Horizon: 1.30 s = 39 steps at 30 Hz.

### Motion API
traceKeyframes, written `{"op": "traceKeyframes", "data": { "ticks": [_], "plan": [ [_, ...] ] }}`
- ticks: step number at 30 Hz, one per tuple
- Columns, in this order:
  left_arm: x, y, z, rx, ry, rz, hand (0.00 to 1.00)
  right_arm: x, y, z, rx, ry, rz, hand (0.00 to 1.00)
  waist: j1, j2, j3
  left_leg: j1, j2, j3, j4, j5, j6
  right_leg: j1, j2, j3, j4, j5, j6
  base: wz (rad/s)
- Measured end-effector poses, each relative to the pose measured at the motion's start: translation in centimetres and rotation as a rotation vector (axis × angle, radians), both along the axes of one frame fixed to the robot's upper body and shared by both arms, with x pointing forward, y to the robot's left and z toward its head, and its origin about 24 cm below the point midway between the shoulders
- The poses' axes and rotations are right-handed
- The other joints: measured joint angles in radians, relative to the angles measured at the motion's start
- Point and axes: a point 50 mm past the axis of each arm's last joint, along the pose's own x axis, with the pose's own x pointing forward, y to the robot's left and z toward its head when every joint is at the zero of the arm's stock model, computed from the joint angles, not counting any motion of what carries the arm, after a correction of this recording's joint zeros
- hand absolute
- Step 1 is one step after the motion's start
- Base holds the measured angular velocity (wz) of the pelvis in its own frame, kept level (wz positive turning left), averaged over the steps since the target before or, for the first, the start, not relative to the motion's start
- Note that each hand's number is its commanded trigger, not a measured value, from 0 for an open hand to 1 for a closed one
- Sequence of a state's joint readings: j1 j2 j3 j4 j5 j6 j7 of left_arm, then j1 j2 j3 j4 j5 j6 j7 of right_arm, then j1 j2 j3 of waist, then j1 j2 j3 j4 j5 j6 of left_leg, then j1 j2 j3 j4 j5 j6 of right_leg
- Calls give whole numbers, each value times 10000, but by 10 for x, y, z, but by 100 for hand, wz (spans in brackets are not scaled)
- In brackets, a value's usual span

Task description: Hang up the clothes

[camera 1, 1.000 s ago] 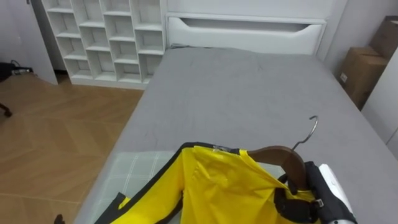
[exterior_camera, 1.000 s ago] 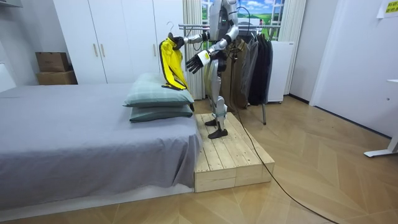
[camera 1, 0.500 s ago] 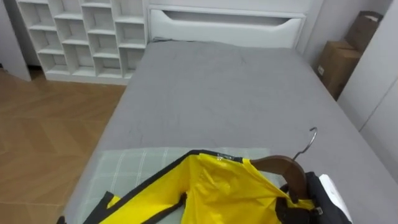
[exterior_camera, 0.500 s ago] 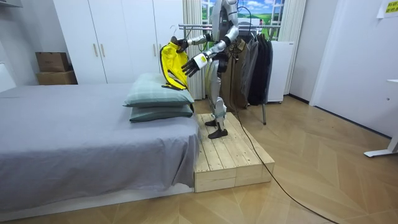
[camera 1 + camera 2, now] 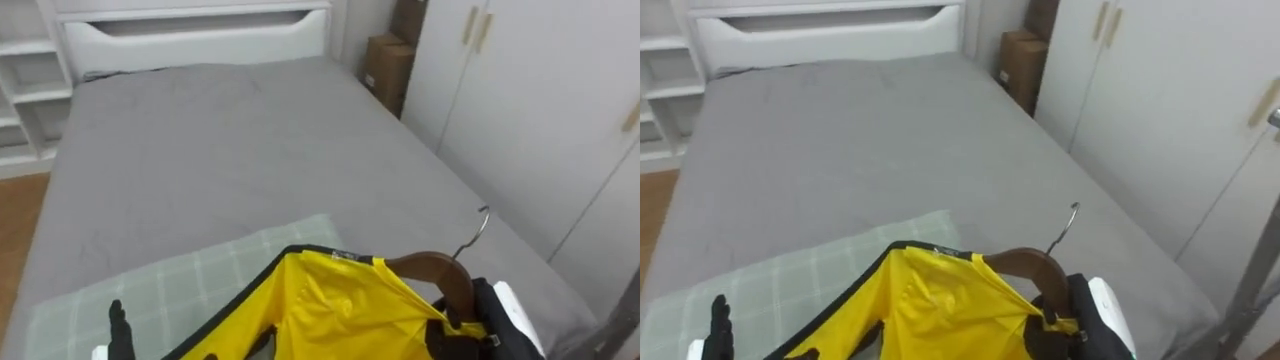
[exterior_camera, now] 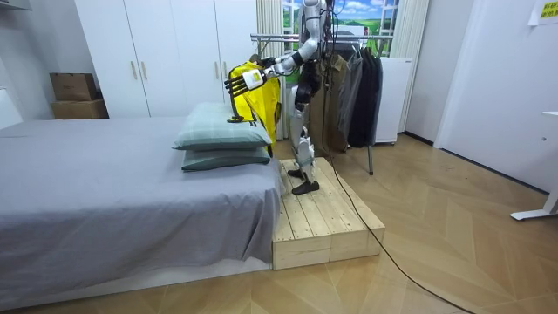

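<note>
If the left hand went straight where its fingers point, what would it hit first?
Probably nothing soon: the left hand points out above the pillow and the bed, though its height is unclear.

The jacket (image 5: pixel 330 310) was smooth yellow cloth with a slight sheen, edged in matt black. Its hanger (image 5: pixel 432 268) was dark polished wood with a thin bright metal hook (image 5: pixel 472 232). The right robot hand (image 5: pixel 495 320) was black with a smooth white plastic back. The bed (image 5: pixel 240 150) wore matt grey cloth, the pillow (image 5: pixel 190 280) soft checked fabric. The platform (image 6: pixel 318 218) was bare, rough wooden planks.
</note>
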<state>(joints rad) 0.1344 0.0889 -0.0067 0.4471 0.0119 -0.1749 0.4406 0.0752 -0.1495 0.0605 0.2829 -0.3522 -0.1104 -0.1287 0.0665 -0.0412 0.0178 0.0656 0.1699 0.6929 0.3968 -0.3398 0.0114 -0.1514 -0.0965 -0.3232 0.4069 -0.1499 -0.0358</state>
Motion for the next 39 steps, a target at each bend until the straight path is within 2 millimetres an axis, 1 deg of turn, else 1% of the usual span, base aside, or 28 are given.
{"op": "traceKeyframes", "data": {
  "ticks": [2,3,4,5,6,7,8,9,10,11,12,13,14,16,18,20,21,23,25,27,28,29,30,31,32,34,35,39],
  "plan": [
    [0,0,0,34,49,-55,0,7,3,5,-18,-233,163,100,-85,-16,-14,-12,340,77,764,-254,-278,-208,238,408,319,-313,-209,-57],
    [0,-1,-1,36,58,-50,0,8,4,7,-13,-307,215,100,-39,-33,-19,-47,360,-53,979,-249,-291,-267,319,645,363,-402,-251,-91],
    [-3,0,-2,45,154,19,0,12,7,10,-3,-449,348,100,8,-17,-12,-275,427,-934,1734,-100,-401,-327,539,1231,442,-539,-348,-119],
    [-7,-1,-5,27,341,87,0,16,10,13,-25,-579,498,100,61,49,-17,-749,292,-2431,2641,252,-337,-251,725,1822,438,-531,-388,-128],
    [-9,-2,-6,-11,422,111,0,18,12,14,-36,-637,581,100,84,54,-8,-980,105,-3171,2912,353,-288,-219,774,2138,425,-516,-403,-132],
    [-10,-6,-8,-53,513,18,0,19,13,16,-39,-697,635,100,138,45,-34,-1244,-337,-4442,2721,346,-244,-208,820,2648,395,-487,-359,-130],
    [-8,-11,-8,-65,496,-191,0,20,13,16,-42,-725,636,100,191,0,-23,-1459,-678,-5293,2164,351,-284,-202,908,3128,288,-453,-241,-130],
    [-8,-13,-8,-85,489,-263,0,20,13,17,-43,-732,640,100,252,1,-28,-1520,-796,-5683,1818,376,-325,-199,985,3433,221,-404,-205,-144],
    [-8,-16,-8,-104,454,-287,0,22,14,18,-36,-789,682,100,321,41,-57,-1597,-960,-6324,940,472,-469,-265,1038,3811,212,-315,-179,-145],
    [-7,-19,-8,-132,414,-310,0,24,16,20,-23,-869,751,100,369,153,-103,-1613,-956,-6782,70,673,-644,-368,1190,4205,219,-235,-86,-142],
    [-6,-21,-8,-161,375,-335,0,25,17,21,-15,-903,784,100,382,202,-131,-1620,-945,-6974,-324,734,-700,-449,1292,4419,254,-219,-48,-125],
    [-6,-23,-8,-129,350,-357,0,26,14,21,-72,-902,792,100,415,332,-206,-1553,-955,-6996,-522,1062,-864,-463,1468,4746,262,-176,113,-102],
    [-4,-23,-7,-63,280,-296,0,26,15,22,-44,-920,789,100,324,276,-214,-1415,-1005,-6857,-644,1265,-725,-424,1511,4972,225,-142,201,-81],
    [-2,-24,-5,75,173,-321,0,26,16,21,78,-920,763,100,60,51,-220,-1312,-1152,-6717,-776,1420,-746,-375,1514,5150,43,-32,289,-35],
    [-2,-27,-5,129,208,-561,0,26,16,21,218,-904,700,100,-3,5,-195,-1192,-1154,-6510,-947,1423,-692,-167,1506,5328,-453,213,366,-31],
    [-2,-29,-6,164,249,-726,0,26,15,23,208,-949,660,100,-79,59,-144,-1066,-1158,-6311,-1073,1385,-553,-26,1481,5474,-849,410,427,-32],
    [-2,-29,-6,174,270,-763,0,26,15,24,201,-1023,667,100,-76,95,-118,-1008,-1156,-6077,-1125,1345,-448,-47,1476,5627,-1020,487,479,-49],
    [-4,-25,-9,278,450,-753,0,27,15,26,226,-1102,676,100,-75,182,-55,-929,-1141,-5620,-1204,1234,-325,-110,1448,5697,-1223,638,533,-60],
    [-6,-17,-11,485,601,-720,0,27,15,27,205,-1158,696,100,-68,197,-58,-914,-1142,-5265,-1249,1164,-273,-214,1456,5842,-1314,694,588,-57],
    [-7,-9,-10,678,646,-630,0,27,16,29,208,-1224,714,100,-66,208,-64,-882,-1100,-4918,-1306,1077,-254,-350,1468,5730,-1328,788,587,-63],
    [-6,-4,-9,739,601,-459,0,27,16,30,213,-1277,744,100,-9,219,-63,-785,-1047,-4596,-1383,1023,-254,-447,1482,5431,-1329,862,537,-76],
    [-7,-2,-8,749,588,-306,0,27,17,31,188,-1305,786,100,2,258,-62,-614,-987,-4315,-1489,964,-253,-460,1478,4971,-1341,918,451,-79],
    [-7,0,-8,761,571,-219,0,27,17,31,176,-1317,796,100,7,278,-60,-510,-963,-4172,-1558,944,-259,-465,1472,4702,-1342,951,399,-76],
    [-6,2,-7,765,546,-159,0,27,18,32,132,-1364,829,100,0,302,-65,-298,-947,-3890,-1743,930,-270,-483,1454,4188,-1355,1007,309,-74],
    [-4,1,-6,752,479,-150,0,28,18,34,93,-1466,865,100,-7,312,-73,-161,-955,-3603,-1926,926,-273,-573,1440,3855,-1358,1054,232,-70],
    [0,0,-4,730,350,-200,0,29,20,38,47,-1605,956,100,-64,339,-82,-108,-962,-3315,-2046,919,-284,-665,1457,3764,-1415,1091,169,-49],
    [4,-2,-2,693,223,-242,0,29,19,39,45,-1623,977,100,-167,338,-86,-75,-968,-3208,-2116,920,-284,-710,1489,3838,-1420,1094,164,-36],
    [10,-6,1,579,40,-361,0,29,19,46,-176,-1780,980,100,-190,339,-96,196,-957,-2733,-2333,930,-313,-739,1692,4214,-1394,1096,151,-37]
  ]
}}
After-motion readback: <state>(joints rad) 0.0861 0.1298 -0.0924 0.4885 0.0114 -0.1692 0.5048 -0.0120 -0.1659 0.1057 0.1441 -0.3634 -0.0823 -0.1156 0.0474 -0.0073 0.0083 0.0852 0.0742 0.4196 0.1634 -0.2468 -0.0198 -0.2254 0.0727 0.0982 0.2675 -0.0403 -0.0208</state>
